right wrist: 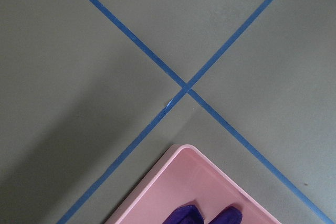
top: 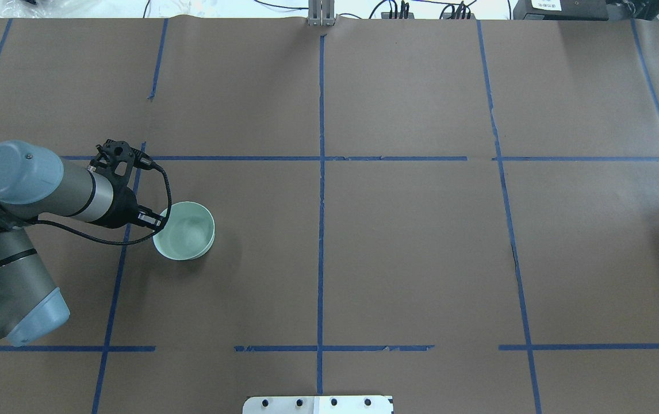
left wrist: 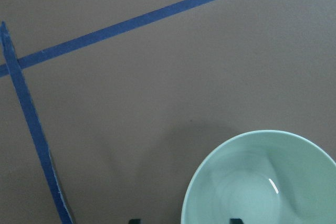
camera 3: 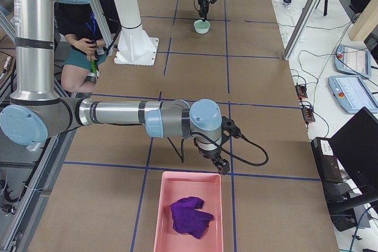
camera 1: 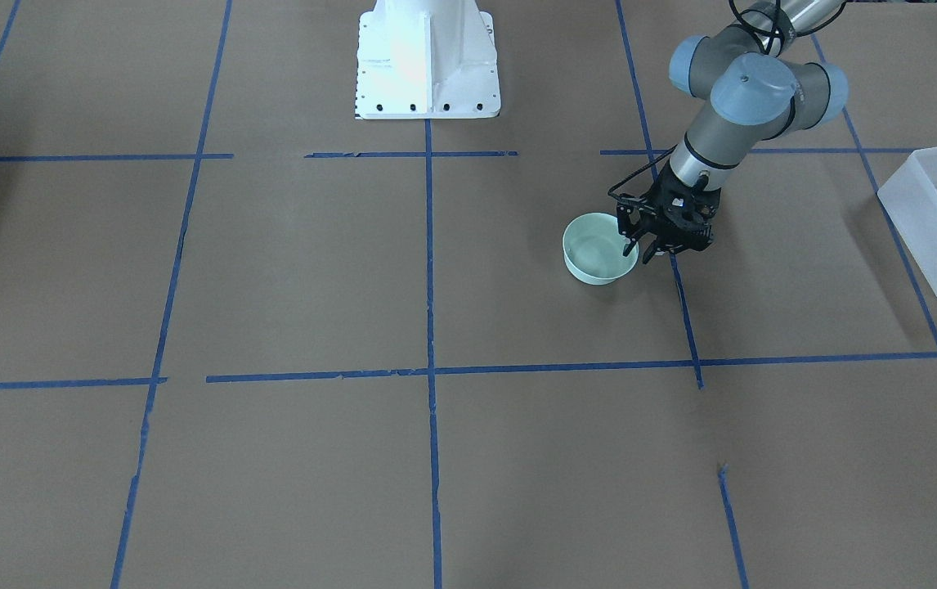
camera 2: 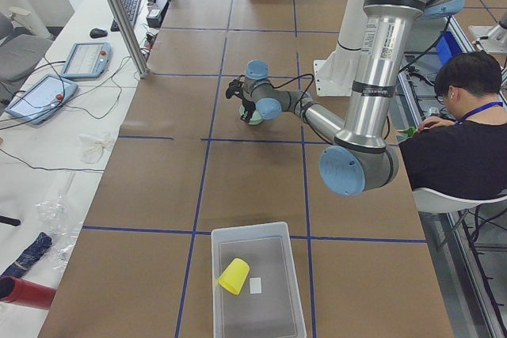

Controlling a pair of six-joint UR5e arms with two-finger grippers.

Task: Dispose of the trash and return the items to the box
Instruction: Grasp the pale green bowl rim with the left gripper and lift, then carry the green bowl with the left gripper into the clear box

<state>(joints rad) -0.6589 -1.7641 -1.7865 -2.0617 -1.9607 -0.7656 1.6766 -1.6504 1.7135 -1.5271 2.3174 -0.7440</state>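
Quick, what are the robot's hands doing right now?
Left gripper: partly closed, straddling the rim of the round pale mint-green plastic bowl.
Right gripper: open, empty.

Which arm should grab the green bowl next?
Left. The left gripper straddles the bowl rim, partly closed. The right gripper is far away by the pink tray.

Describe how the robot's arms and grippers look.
The left arm and right arm are silver-grey tubes with pale blue round joint caps. The left gripper and right gripper are black, open-framed, two-fingered. A black cable loops at each wrist. The left arm bears a white label.
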